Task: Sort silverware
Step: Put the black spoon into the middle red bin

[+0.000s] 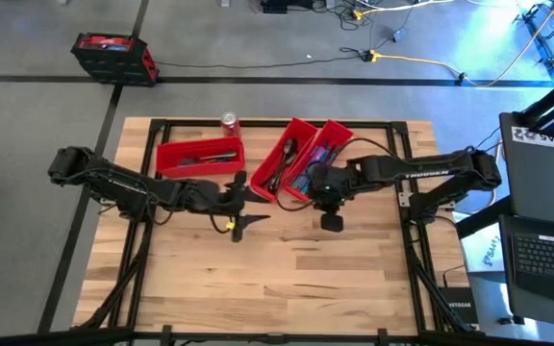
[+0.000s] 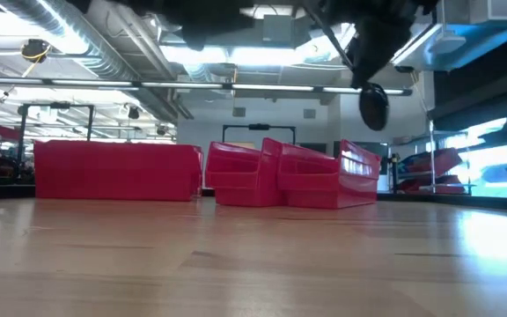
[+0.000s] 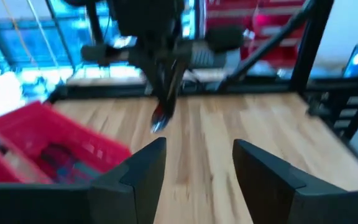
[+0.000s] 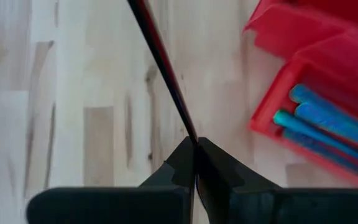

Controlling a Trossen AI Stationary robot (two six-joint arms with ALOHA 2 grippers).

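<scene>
Fingers of the right gripper [image 4: 196, 163] are pressed fully together on the handle of a dark slender spoon [image 4: 162, 65], which sticks out ahead of the pinch and hangs clear above the bare wooden table [image 1: 287, 279]; in the left wrist view the same spoon [image 3: 161, 112] dangles bowl-down from the right arm. From above, the right gripper [image 1: 331, 219] sits just in front of the two angled red bins [image 1: 301, 156], where blue-teal pieces already lie (their exact kinds are too small to tell). A third red bin [image 1: 200, 157] stands to the left, also holding silverware, with a red soda can [image 1: 229, 122] just behind it. The left gripper [image 1: 241, 226] hovers near the table's middle, its fingers [image 3: 143, 173] roughly half spread and holding nothing. The step in hand looks like passing the spoon to the open left gripper. To do it well, I would keep the pinch firm, since the grip is near one end and the spoon could swing, bring it between the left gripper's fingers, let them close on it, and only then release.
</scene>
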